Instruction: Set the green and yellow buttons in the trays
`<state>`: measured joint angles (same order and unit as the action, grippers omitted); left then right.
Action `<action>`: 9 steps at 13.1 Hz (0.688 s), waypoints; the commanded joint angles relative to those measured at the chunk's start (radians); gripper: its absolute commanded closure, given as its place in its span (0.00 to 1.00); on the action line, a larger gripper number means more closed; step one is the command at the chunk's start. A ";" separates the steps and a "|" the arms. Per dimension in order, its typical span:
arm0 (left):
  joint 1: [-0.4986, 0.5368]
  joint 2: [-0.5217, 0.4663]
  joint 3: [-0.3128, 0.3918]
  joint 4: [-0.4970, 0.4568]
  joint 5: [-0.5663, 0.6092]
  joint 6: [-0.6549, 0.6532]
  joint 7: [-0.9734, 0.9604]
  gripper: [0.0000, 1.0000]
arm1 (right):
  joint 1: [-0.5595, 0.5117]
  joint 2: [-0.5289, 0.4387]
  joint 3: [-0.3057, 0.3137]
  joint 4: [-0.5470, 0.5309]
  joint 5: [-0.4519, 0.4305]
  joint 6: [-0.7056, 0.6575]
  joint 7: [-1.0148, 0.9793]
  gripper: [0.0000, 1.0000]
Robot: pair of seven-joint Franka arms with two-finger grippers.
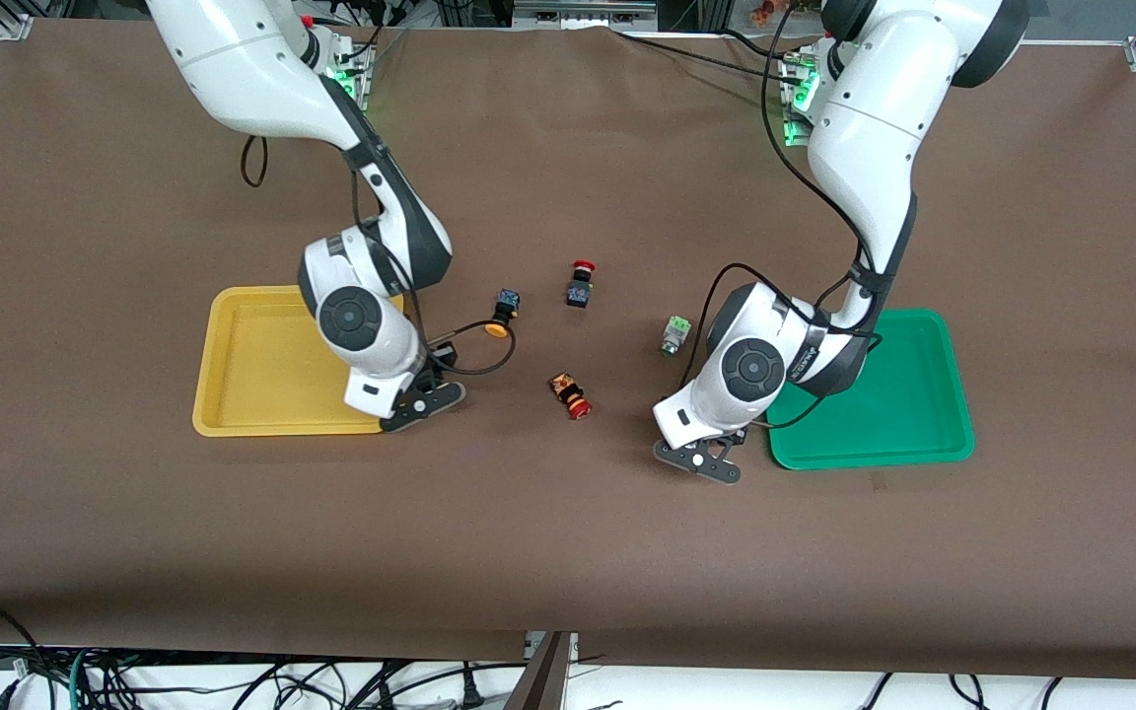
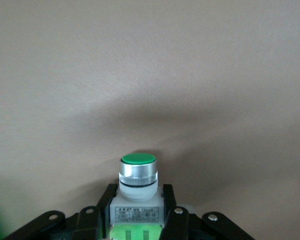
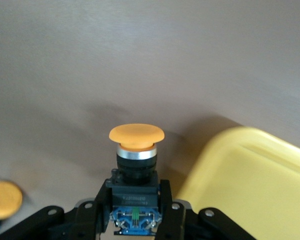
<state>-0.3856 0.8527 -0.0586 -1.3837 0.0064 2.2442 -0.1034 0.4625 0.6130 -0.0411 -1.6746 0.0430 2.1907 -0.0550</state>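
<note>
On the brown tabletop (image 1: 568, 552) I have both arms at the pick: the right pincer (image 3: 135, 220), beside the yellow tray (image 1: 262, 365), clamps a yellow button (image 3: 136, 150). The left pincer (image 2: 137, 222), beside the green tray (image 1: 884, 394), clamps a green button (image 2: 138, 172). Next, I judge, each needs lifting over its tray's rim.

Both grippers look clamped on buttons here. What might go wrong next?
1. The left gripper pinches only the green button's pale base, so it may tilt or slip during the lift.
2. The right gripper holds a yellow-capped button beside the yellow tray's rim; a low carry might clip it.
3. Red-capped buttons lie between the arms and might get picked wrongly.
</note>
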 commanded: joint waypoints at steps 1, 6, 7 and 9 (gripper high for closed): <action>0.049 -0.144 0.014 -0.017 -0.013 -0.148 0.021 1.00 | -0.004 -0.100 -0.075 -0.049 -0.006 -0.104 -0.061 0.92; 0.215 -0.176 0.014 -0.038 0.119 -0.403 0.201 0.98 | -0.005 -0.151 -0.275 -0.327 -0.003 0.096 -0.293 0.84; 0.252 -0.157 0.013 -0.053 0.121 -0.400 0.247 0.94 | -0.007 -0.154 -0.287 -0.389 -0.003 0.162 -0.293 0.82; 0.289 -0.129 0.003 -0.078 0.107 -0.391 0.272 0.84 | -0.008 -0.160 -0.296 -0.412 0.003 0.184 -0.286 0.24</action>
<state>-0.1208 0.7032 -0.0359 -1.4336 0.1064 1.8423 0.1328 0.4434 0.4988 -0.3344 -2.0307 0.0400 2.3473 -0.3385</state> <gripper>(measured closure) 0.586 0.586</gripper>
